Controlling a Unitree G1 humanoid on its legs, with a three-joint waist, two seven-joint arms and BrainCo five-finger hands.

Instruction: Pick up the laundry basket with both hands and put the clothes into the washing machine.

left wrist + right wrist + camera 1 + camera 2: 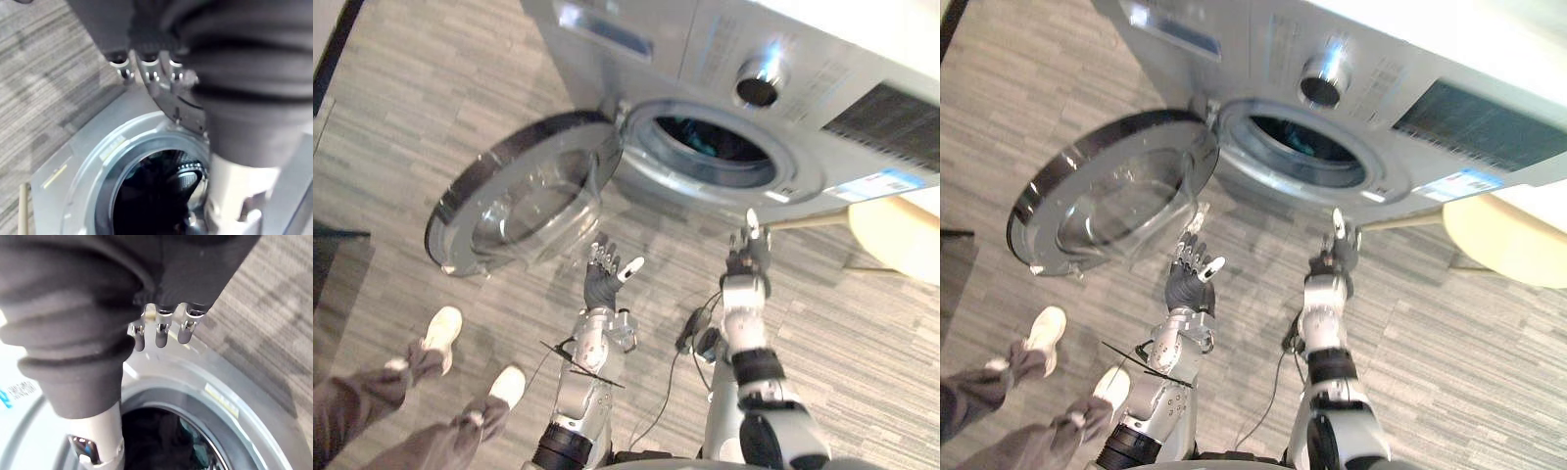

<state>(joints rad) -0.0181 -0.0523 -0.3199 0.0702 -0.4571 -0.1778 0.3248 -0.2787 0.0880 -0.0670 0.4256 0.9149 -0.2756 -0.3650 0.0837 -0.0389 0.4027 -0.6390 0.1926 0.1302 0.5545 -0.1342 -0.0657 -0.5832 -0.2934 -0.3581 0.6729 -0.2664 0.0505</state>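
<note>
Hands: the left hand (600, 284) and the right hand (747, 257) are raised side by side, well apart, in front of the washing machine (705, 59).
Left hand: the fingers (149, 73) are held straight and spread, with the thumb out to the side. Nothing is held.
Right hand: the fingers (161, 330) are held close to straight and aimed at the machine. Nothing is held.
Clearance: neither hand is in contact with the machine. Both are held short of the drum opening (641, 137).
Door: the round glass door (524, 191) is swung wide open to the robot's left, near the left hand.
Clothes: dark and teal clothes (188, 443) are seen inside the drum, behind the rim, lying loose and crumpled.
Basket: the basket is held by neither hand. A pale rounded object (901, 240) is seen beside the machine on the robot's right. It is the seat of a chair, not the basket.
Progress: the loading is judged done or nearly done, since cloth lies in the drum and both hands are empty.
Remaining: how much laundry is left outside the drum cannot be told.
Surroundings: a person's legs and white shoes (440, 328) are placed on the grey floor (431, 98) to the robot's left, near the door.
</note>
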